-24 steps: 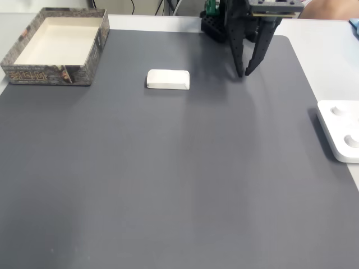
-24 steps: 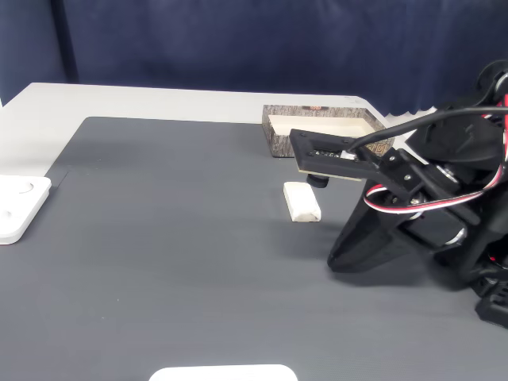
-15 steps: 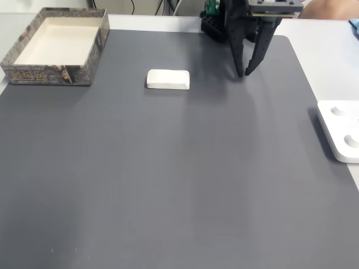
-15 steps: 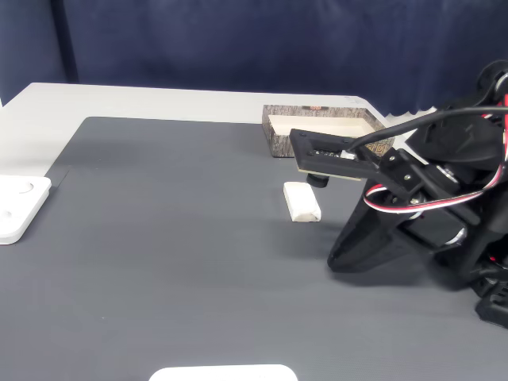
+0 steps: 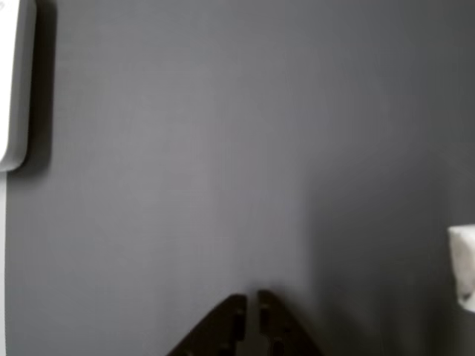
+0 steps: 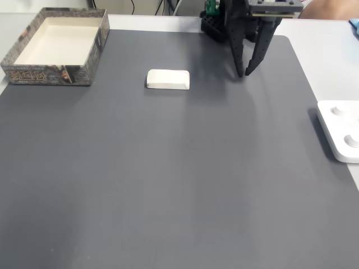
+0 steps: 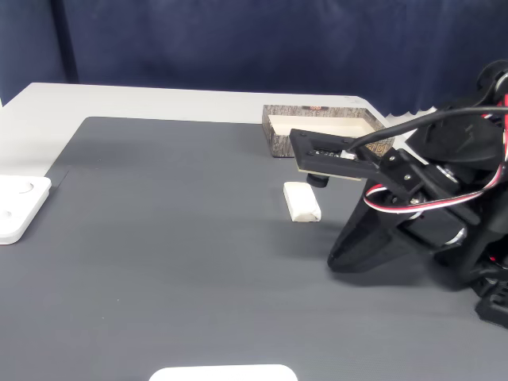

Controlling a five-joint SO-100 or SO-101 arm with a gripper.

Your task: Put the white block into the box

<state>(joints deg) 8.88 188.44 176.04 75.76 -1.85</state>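
The white block [image 6: 168, 79] lies flat on the dark grey mat, apart from everything else. It also lies mid-mat in another fixed view [image 7: 302, 202] and peeks in at the right edge of the other view [image 5: 462, 259]. The box [image 6: 47, 74] stands at the mat's far left corner, its cream inside bare; its patterned wall [image 7: 278, 143] is seen behind the arm. My gripper [image 6: 244, 73] points down at the mat to the right of the block, well apart from it. Its fingertips nearly touch and hold nothing. The tips enter the other view from the bottom edge [image 5: 250, 298].
A flat white plastic device [image 6: 339, 131] rests at the mat's right edge, also seen at the left [image 7: 16, 206] and in the other view [image 5: 13, 81]. Another white rounded object [image 7: 222, 373] sits at the near edge. The arm's base [image 6: 216, 25] stands at the mat's far side.
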